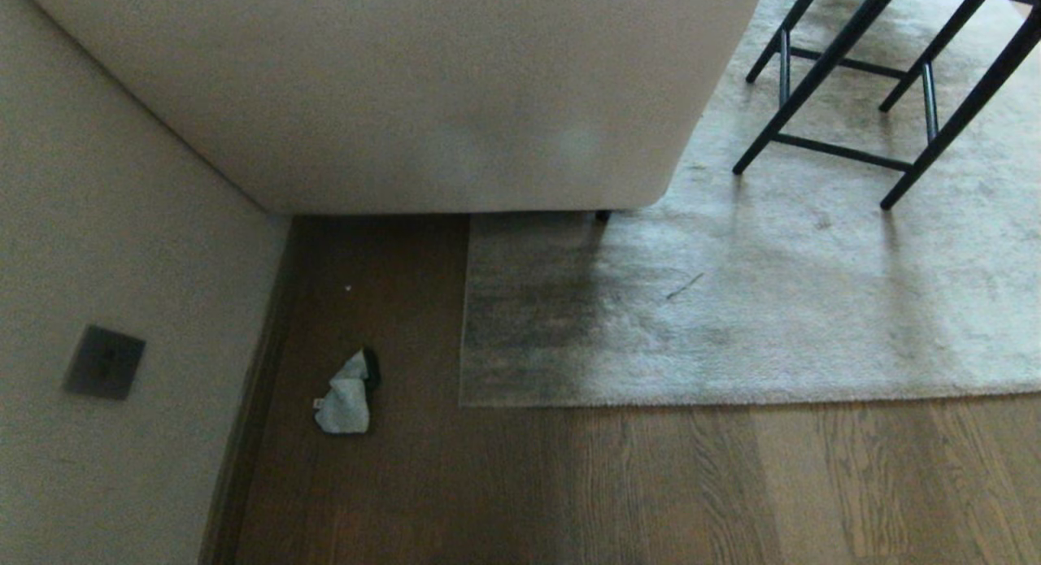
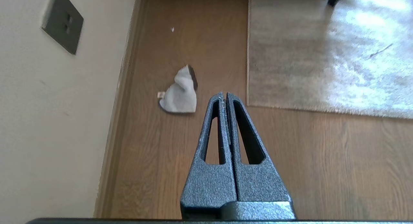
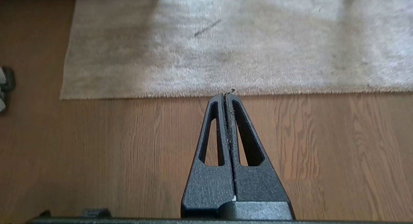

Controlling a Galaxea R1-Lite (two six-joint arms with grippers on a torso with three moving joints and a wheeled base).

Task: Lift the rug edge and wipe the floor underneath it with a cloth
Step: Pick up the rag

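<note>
Head view: a large light grey-beige short-pile plush rug lies flat on brown wood-grain plank flooring (image 1: 651,484). The rug edge (image 1: 691,402) runs straight across the view and meets a second border at a square corner (image 1: 462,404) on the robot's left. A small, crumpled pale grey-green terry cloth (image 1: 346,396) rests on the bare planks between this corner and the beige wall (image 1: 122,248), apart from the rug and near the dark skirting board (image 1: 244,435). A small dark part of the cloth shows at its far side. A dark square wall socket plate (image 1: 105,362) is set low in the wall. A pale upholstered furniture block (image 1: 423,93) stands over the rug's far left portion, and the black metal legs of a stool or chair (image 1: 846,102) stand on the rug at upper right. A short dark thread-like mark (image 1: 685,285) lies on the pile.

Left wrist view: the left gripper (image 2: 224,94), dark textured with slotted triangular fingers, is clenched with nothing between the tips. It hangs above bare floor, with the cloth (image 2: 180,96) just beyond it to one side and the rug corner (image 2: 247,104) to the other.

Right wrist view: the right gripper (image 3: 227,93) is likewise clenched and empty, with fine fibres clinging along the seam between its fingers. It points at the rug edge (image 3: 290,92) from above the planks, not visibly touching it.
</note>
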